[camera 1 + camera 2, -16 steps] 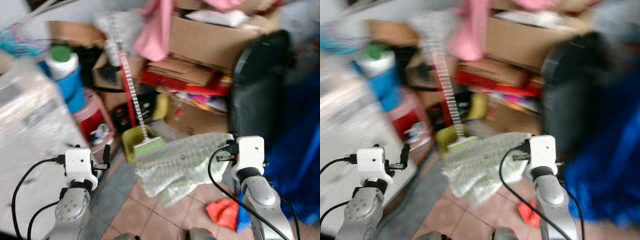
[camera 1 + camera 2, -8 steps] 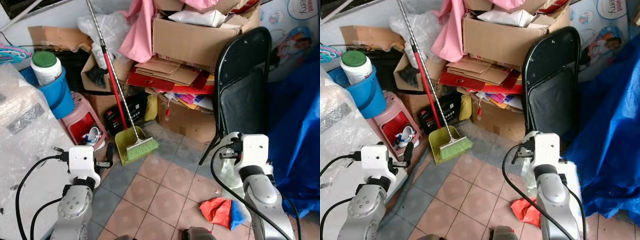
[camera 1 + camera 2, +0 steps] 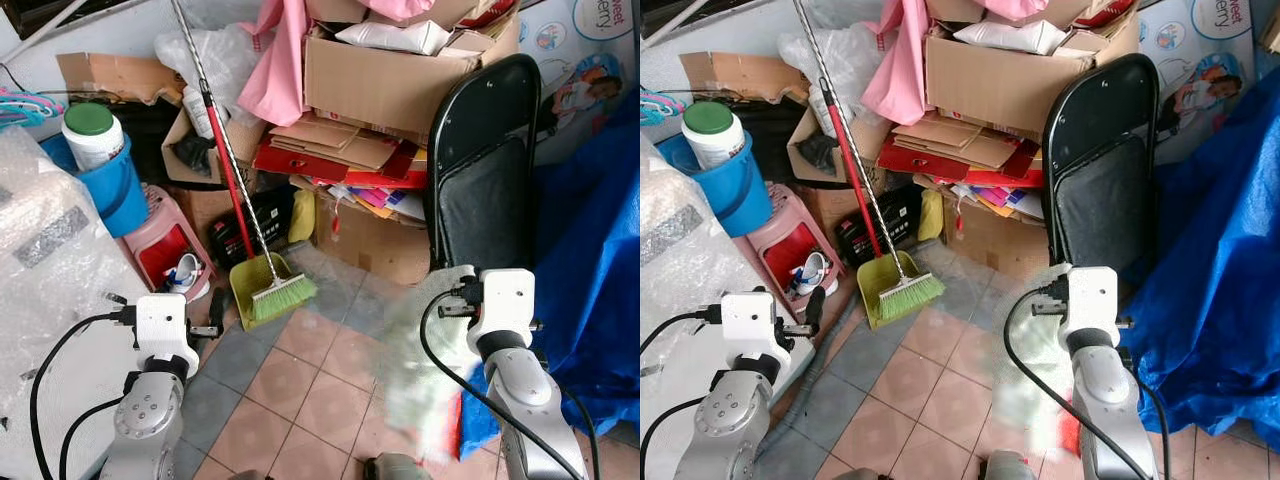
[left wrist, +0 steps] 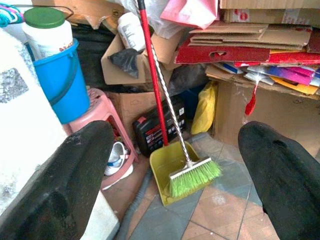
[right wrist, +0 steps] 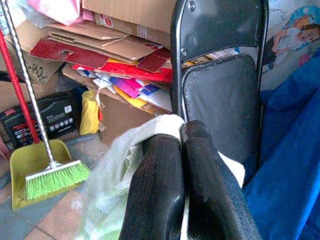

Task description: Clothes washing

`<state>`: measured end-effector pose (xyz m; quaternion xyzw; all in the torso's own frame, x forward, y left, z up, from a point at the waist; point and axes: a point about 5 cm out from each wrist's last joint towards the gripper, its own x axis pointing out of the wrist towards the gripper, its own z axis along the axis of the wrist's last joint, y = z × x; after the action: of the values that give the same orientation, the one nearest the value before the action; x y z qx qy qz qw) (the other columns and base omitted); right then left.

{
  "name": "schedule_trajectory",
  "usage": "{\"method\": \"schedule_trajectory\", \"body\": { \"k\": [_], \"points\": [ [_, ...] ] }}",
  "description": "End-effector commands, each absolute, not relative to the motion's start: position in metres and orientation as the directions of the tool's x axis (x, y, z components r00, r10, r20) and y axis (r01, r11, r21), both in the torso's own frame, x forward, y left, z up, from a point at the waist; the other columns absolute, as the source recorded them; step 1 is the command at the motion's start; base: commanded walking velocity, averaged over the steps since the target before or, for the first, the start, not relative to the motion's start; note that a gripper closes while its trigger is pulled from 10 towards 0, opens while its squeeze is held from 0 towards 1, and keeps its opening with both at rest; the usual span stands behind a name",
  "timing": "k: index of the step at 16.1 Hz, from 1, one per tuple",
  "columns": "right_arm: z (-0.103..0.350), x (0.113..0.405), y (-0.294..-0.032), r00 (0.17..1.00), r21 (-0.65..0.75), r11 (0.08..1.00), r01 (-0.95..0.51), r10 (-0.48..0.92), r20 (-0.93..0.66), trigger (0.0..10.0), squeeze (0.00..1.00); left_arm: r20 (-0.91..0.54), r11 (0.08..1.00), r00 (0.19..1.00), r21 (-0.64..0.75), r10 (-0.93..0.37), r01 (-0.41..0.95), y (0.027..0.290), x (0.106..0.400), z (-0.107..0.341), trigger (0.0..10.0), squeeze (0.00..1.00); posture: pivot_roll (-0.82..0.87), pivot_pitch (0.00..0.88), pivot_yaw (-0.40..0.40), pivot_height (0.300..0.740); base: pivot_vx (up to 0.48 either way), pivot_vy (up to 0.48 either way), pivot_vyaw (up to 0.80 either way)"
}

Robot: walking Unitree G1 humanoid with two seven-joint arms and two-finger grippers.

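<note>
A pale green-white cloth (image 5: 122, 162) hangs from my right gripper (image 5: 182, 142), whose two black fingers are shut on its top edge. In the eye views the cloth (image 3: 420, 370) is a blurred streak below and left of my right wrist (image 3: 500, 300), above the tiled floor and in front of the black folding chair (image 3: 485, 170). My left gripper (image 4: 175, 165) is held low on the left beside a bubble-wrapped white appliance (image 3: 50, 290). Its fingers (image 4: 60, 190) stand wide open with nothing between them.
A silver-handled broom and yellow-green dustpan (image 3: 268, 290) lean ahead on the floor. Behind them are a pink stool (image 3: 160, 240), a blue bucket (image 3: 118, 185) and stacked cardboard boxes (image 3: 390, 80). A blue tarp (image 3: 600, 280) fills the right. A red rag (image 3: 1070, 435) lies by my right arm.
The cloth was spread out to the left a second ago, then dropped close to my right wrist. Now it swings in a blur below it. The head camera has steadied.
</note>
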<state>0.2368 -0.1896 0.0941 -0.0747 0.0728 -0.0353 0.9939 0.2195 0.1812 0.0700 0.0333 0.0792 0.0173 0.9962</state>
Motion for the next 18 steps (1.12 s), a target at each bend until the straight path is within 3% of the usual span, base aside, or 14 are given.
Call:
{"method": "schedule_trajectory", "body": {
  "k": [1, 5, 9, 18],
  "points": [
    [0.100, 0.241, -0.188, 0.991, -0.143, 0.988, 0.064, -0.080, -0.108, 10.0, 0.00, -0.148, 0.995, 0.987, 0.084, 0.060, -0.048, 0.187, 0.222, 0.072, 10.0, 0.00, -0.06, 0.000, 0.073, 0.740, 0.000, 0.000, 0.00],
    [0.099, 0.239, -0.189, 0.993, -0.152, 0.988, 0.034, -0.051, -0.110, 10.0, 0.00, -0.143, 0.995, 0.987, 0.077, 0.074, -0.064, 0.190, 0.220, 0.071, 10.0, 0.00, -0.06, 0.000, 0.071, 0.740, 0.000, 0.000, 0.00],
    [0.090, 0.223, -0.210, 0.987, -0.195, 0.981, 0.018, -0.048, -0.153, 10.0, 0.00, -0.157, 0.989, 0.984, 0.135, 0.086, -0.065, 0.204, 0.192, 0.062, 10.0, 0.00, -0.05, 0.000, 0.070, 0.740, 0.000, 0.000, 0.00],
    [0.089, 0.224, -0.202, 0.988, -0.181, 0.983, -0.014, -0.014, -0.152, 10.0, 0.00, -0.152, 0.987, 0.983, 0.142, 0.100, -0.079, 0.207, 0.188, 0.064, 10.0, 0.00, -0.04, 0.000, 0.068, 0.740, 0.000, 0.000, 0.00]
  ]
}}
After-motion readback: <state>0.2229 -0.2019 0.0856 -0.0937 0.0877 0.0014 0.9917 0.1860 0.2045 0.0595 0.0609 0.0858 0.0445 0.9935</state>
